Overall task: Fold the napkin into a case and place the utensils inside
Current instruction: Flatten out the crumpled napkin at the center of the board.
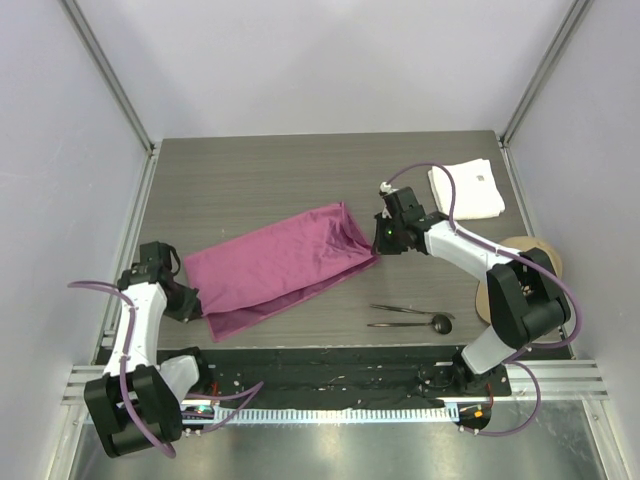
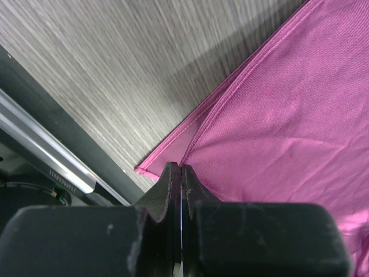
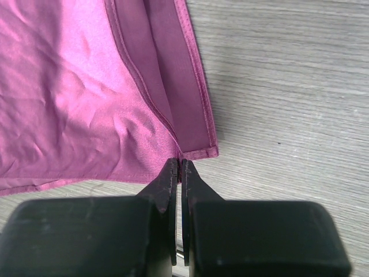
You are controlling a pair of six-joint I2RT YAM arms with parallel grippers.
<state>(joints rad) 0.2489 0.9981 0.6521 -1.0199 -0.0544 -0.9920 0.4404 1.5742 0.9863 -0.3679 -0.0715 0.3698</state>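
Note:
The magenta-purple napkin [image 1: 280, 268] lies folded over in a slanted band across the middle of the table. My left gripper [image 1: 192, 300] is shut on its near-left corner; in the left wrist view the cloth [image 2: 277, 115] runs out from between the closed fingertips [image 2: 170, 179]. My right gripper [image 1: 379, 246] is shut on the right end; in the right wrist view the napkin's hem [image 3: 190, 86] meets the tips. The two dark utensils, a thin piece [image 1: 400, 309] and a spoon [image 1: 440, 324] with a round black head, lie near the front right, apart from the cloth.
A thick white cloth [image 1: 467, 189] lies at the back right corner. A round tan disc [image 1: 530, 262] sits under the right arm at the right edge. Metal frame rails run along both sides, and a black strip and rail line the front edge.

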